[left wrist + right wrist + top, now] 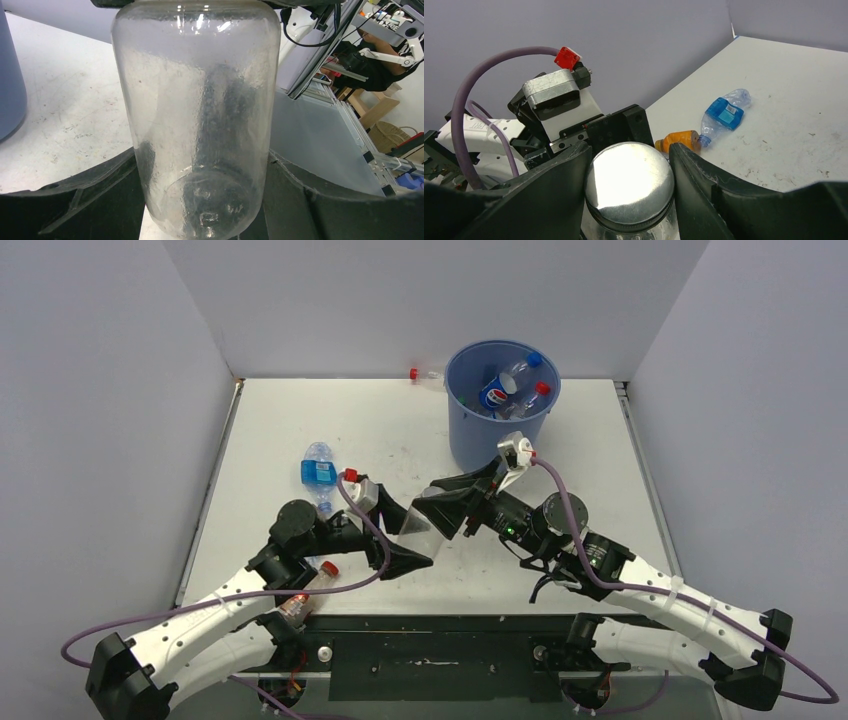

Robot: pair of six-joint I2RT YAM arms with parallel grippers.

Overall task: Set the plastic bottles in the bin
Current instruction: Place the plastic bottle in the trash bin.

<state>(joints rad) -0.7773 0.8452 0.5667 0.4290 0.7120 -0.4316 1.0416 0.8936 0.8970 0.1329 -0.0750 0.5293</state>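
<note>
Two grippers, one clear bottle [200, 110].
Left gripper [200, 200] clamps its base, right gripper [630, 170] pinches the silver cap [629, 182]; it hangs over the table [300, 420], near the blue bin [470, 435] holding Pepsi-labelled bottles [497, 392]; a blue-labelled bottle [318, 472] lies farther left.

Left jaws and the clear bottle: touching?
Touching. Left wrist view: the left jaws press both sides of the clear bottle near its base, no gap.

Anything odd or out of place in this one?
Yes: both the left gripper and right gripper clamp one clear pebbled jar with a shiny metal lid, unlike the plastic bottles. A red-capped bottle lies behind the round blue plastic bin.
</note>
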